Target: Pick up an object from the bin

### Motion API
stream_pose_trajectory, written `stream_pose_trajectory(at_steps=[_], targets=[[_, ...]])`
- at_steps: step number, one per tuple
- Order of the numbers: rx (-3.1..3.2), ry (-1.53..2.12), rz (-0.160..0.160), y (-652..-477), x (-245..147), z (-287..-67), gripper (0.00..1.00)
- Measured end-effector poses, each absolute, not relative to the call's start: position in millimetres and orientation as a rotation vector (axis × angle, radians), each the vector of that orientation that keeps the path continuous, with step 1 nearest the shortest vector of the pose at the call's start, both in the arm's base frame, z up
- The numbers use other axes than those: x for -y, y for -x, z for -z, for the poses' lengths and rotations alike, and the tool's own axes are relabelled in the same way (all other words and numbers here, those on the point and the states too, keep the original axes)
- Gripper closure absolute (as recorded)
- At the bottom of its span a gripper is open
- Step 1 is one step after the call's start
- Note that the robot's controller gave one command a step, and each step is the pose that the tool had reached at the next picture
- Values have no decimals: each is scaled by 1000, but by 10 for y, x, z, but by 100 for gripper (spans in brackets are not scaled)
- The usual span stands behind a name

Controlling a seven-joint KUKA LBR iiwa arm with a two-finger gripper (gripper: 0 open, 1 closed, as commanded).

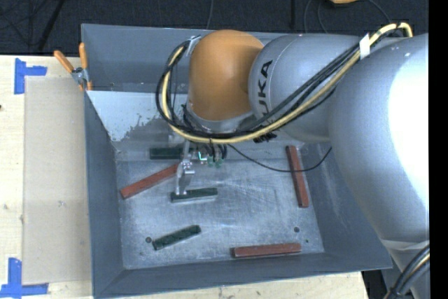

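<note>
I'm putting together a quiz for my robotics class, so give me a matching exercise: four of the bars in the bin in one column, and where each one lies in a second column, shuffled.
Things
1. brown bar running up-down
2. level brown bar
3. slanted brown bar
4. dark bar closest to the gripper

Places
A. left part of the bin floor
B. middle of the floor, just below the gripper
C. right part of the floor
D. along the near wall, lower right in the view

Pairs: 1-C, 2-D, 3-A, 4-B
</note>
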State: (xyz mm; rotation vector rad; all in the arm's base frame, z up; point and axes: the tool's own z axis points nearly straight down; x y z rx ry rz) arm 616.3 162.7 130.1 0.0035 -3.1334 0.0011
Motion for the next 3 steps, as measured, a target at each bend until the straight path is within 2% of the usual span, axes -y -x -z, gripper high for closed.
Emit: stream_pose_trajectory(at_steps=[1,2,3], targets=[[3141,1,1,-6184,-1623,-1346,0],[3173,62,17,-6251,-1553,-847,100],[3173,63,18,-6252,-1552,-847,100]])
